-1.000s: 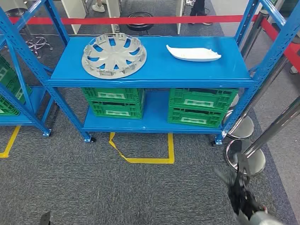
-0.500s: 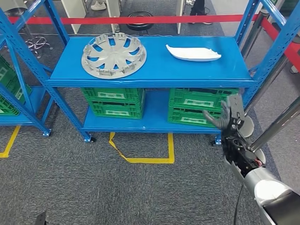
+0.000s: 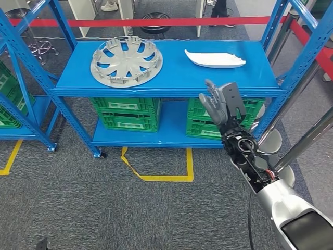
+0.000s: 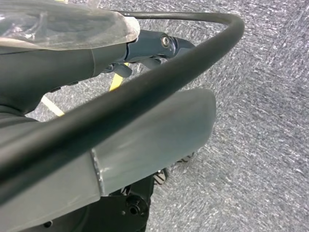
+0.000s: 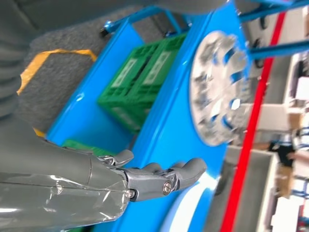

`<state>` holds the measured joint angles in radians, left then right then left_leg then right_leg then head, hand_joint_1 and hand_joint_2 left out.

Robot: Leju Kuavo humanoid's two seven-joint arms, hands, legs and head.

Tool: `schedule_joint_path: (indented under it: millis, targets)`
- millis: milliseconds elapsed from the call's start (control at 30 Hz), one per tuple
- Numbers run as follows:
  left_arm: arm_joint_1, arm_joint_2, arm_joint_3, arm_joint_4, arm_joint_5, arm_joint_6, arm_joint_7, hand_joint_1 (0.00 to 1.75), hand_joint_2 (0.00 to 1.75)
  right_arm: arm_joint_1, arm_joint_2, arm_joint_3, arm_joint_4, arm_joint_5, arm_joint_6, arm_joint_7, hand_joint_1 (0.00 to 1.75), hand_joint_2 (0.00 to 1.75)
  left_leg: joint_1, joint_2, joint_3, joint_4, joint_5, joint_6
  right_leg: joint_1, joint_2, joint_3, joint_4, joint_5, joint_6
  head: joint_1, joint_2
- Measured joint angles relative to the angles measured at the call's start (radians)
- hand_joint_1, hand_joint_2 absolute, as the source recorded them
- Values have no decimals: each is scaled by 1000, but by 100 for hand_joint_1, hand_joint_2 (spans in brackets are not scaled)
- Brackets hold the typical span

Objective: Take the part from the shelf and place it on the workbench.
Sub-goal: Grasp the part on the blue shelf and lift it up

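Dark grey carpet point(image 3: 98, 208) marked with yellow tape point(image 3: 165, 177), a red barrier strip point(image 3: 117, 22) behind blue racking point(image 3: 23, 83)

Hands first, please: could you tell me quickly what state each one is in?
Left hand: cannot be told.
Right hand: open, holding nothing, raised before the shelf.

three views, one high and two at the wrists
head view looks forward and down at the blue shelf point(image 3: 168, 73); right wrist view, close behind its hand point(image 5: 146, 181), shares it; left wrist view faces carpet point(image 4: 262, 145).
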<state>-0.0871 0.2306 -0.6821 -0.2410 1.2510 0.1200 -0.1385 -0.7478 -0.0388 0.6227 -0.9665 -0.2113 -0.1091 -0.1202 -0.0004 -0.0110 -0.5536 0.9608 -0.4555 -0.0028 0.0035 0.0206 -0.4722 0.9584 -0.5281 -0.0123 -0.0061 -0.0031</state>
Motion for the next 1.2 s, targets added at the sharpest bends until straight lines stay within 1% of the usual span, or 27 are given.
schedule_joint_path:
  millis: [367,567,800,1200]
  targets:
    - [-1,0,0,2,2,-13,0,0,0,5,6,0,-84,10,11,2,0,0,0,0,0,0,0,0,-1,0,0,0,0,0,1,0]
    - [-1,0,0,6,4,-13,0,0,0,27,6,-2,-109,13,23,1,0,0,0,0,0,0,0,0,-1,0,0,0,0,0,0,0]
    - [0,3,0,8,-3,-22,0,0,0,60,5,-27,-135,3,11,-3,0,0,0,0,0,0,0,0,-1,1,-1,0,0,0,0,0]
    - [0,7,0,8,-9,-22,0,0,0,77,2,-56,-168,13,3,3,0,0,0,1,0,0,0,0,-1,1,-1,0,0,0,0,0]
